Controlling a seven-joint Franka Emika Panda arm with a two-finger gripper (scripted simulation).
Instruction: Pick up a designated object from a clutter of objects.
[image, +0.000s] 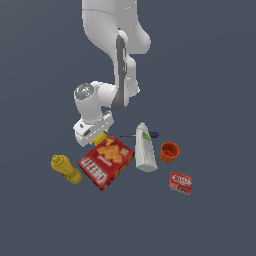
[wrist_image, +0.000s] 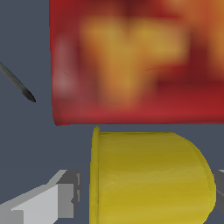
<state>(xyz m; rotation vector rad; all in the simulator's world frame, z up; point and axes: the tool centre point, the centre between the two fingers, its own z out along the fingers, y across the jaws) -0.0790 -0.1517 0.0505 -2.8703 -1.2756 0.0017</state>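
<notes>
one red cracker box (image: 106, 162) lies flat on the tabletop (image: 215, 75). just beyond its far edge lies one small yellow can (wrist_image: 148, 175), on its side, long axis across the gap of the one pincer (image: 95, 138). the pincer is low over it, fingers (wrist_image: 48, 199) either side, spread; contact unclear. also one each: white bottle (image: 145, 148), mustard bottle (image: 66, 169), orange cup (image: 169, 151), small red box (image: 180, 182), dark screwdriver (wrist_image: 17, 84).
</notes>
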